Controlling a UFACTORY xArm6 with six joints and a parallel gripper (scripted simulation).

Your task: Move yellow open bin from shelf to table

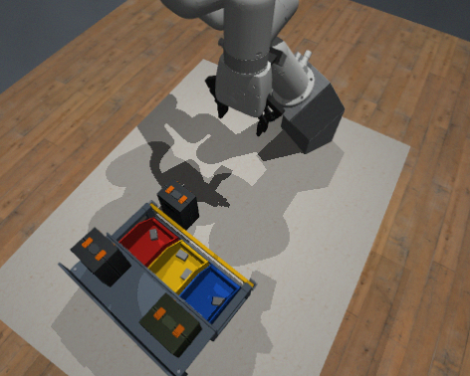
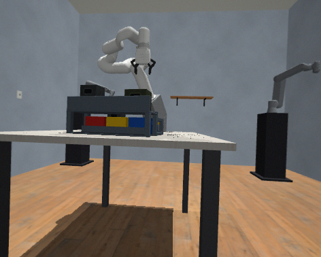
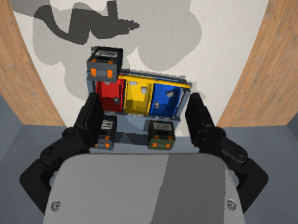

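Observation:
The yellow open bin (image 1: 169, 271) (image 2: 117, 122) (image 3: 131, 104) sits in the lower tier of the grey shelf (image 1: 120, 303) (image 2: 108, 104), with two small grey parts in it. It stands between the red bin (image 1: 142, 247) (image 2: 95, 121) and the blue bin (image 1: 205, 294) (image 2: 136, 122), each with a grey part visible. A yellow rail (image 1: 203, 247) runs along the shelf's front. My gripper (image 1: 241, 124) (image 2: 143, 73) (image 3: 144, 103) is wide open and empty, pointing down. It hangs high above the table, back toward the robot base and well away from the bins.
A dark box (image 1: 179, 209) (image 3: 104, 62) with orange latches stands on the table (image 1: 362, 189) in front of the red bin's end. Another dark box (image 1: 101, 259) (image 2: 92, 90) and an olive box (image 1: 170, 325) (image 3: 161, 134) stand on the shelf's upper board.

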